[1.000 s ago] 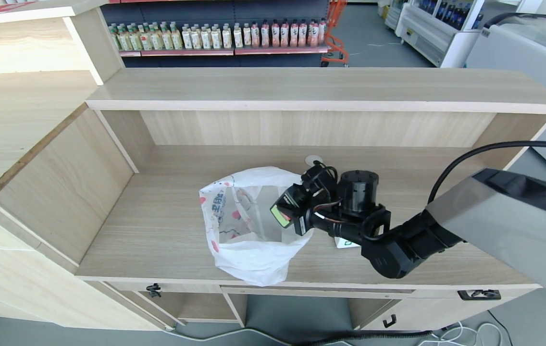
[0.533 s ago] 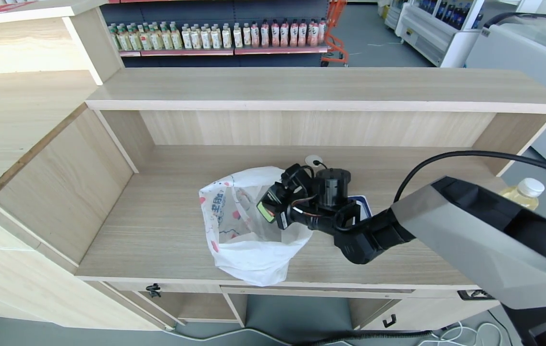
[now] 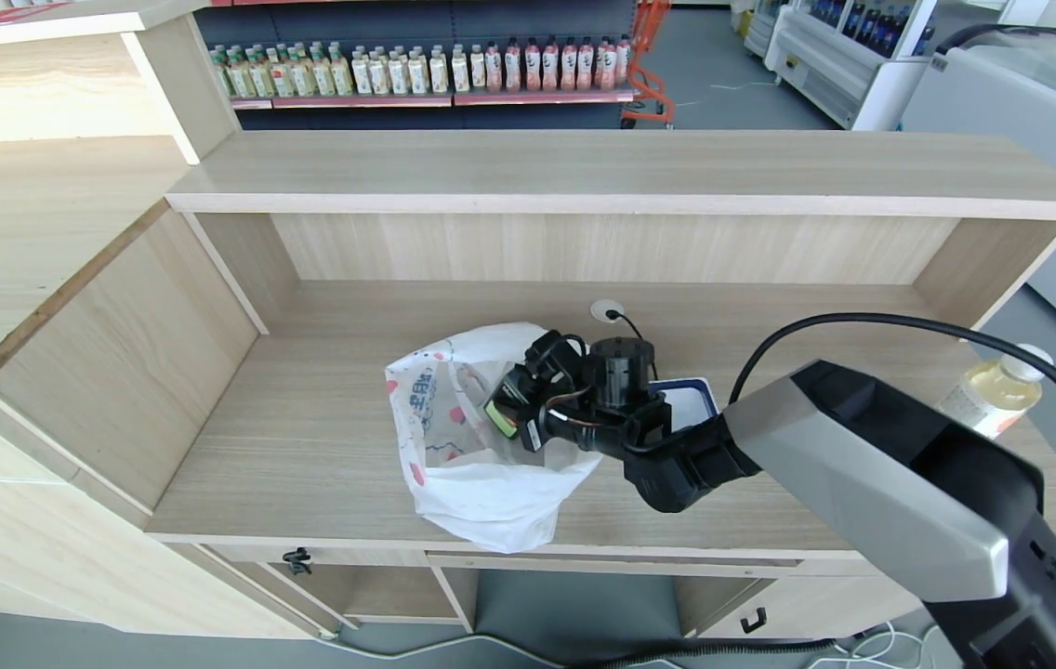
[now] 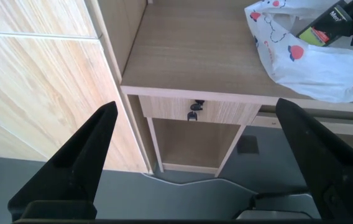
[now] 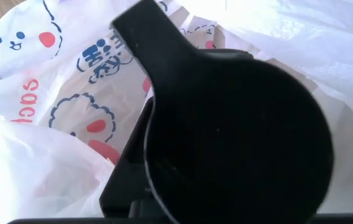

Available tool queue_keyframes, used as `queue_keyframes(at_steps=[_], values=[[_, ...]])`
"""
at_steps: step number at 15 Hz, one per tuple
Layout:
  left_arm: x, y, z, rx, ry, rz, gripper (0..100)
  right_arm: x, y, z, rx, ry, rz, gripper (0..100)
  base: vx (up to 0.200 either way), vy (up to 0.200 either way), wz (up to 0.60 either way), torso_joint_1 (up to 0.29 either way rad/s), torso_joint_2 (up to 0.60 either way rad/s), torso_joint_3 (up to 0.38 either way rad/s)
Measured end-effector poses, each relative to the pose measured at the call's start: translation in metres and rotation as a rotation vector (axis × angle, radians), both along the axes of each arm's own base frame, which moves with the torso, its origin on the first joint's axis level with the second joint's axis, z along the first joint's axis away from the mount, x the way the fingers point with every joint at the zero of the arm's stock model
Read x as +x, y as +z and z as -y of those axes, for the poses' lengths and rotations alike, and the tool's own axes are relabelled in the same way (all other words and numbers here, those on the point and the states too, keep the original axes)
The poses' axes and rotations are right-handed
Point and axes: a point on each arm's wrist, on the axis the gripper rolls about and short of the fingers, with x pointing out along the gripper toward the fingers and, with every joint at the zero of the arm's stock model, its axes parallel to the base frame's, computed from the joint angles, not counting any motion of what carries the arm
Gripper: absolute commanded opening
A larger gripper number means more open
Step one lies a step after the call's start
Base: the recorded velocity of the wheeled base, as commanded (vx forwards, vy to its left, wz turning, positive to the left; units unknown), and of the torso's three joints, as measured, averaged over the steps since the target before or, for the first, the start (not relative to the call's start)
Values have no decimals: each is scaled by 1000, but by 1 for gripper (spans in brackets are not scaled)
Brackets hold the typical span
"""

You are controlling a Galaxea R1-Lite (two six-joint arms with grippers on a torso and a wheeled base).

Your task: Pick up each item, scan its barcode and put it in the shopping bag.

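Far out on the left, the left gripper (image 4: 195,109) hangs off the front edge of the counter (image 3: 305,437), its fingers spread wide with nothing between them, well apart from the work. Mid-counter sits the white shopping bag (image 3: 454,483), mouth open and sagging toward the right. Inside that mouth is the right gripper (image 3: 511,411), fingers clamped on a dark pump bottle with a green edge. How deep the bottle sits cannot be told.

The step in hand looks like the drop into the bag. To do it well, just let go of the bottle here, at the middle of the opening. Keep the fingers off the thin plastic so it does not snag or drag, and lift out straight. Right of the arm a blue and white box (image 3: 688,398) lies on the counter, and a bottle (image 3: 993,395) stands at the far right; both seem yet to be scanned
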Motion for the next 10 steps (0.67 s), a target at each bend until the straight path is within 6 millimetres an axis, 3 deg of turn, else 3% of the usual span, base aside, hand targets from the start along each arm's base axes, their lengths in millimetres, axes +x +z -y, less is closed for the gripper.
queue_keyframes(at_steps=[4,5,7,10], values=[[0,0,0,0,0,0,100,1,-4,-4,-16,8,-16,0,0,0,0,0,0,0],[0,0,0,0,0,0,100,2,-4,-4,-16,14,-19,100,0,0,0,0,0,0],[0,0,0,0,0,0,100,2,-2,-3,-14,25,-24,100,0,0,0,0,0,0],[0,0,0,0,0,0,100,-2,22,1,19,52,7,100,0,0,0,0,0,0]])
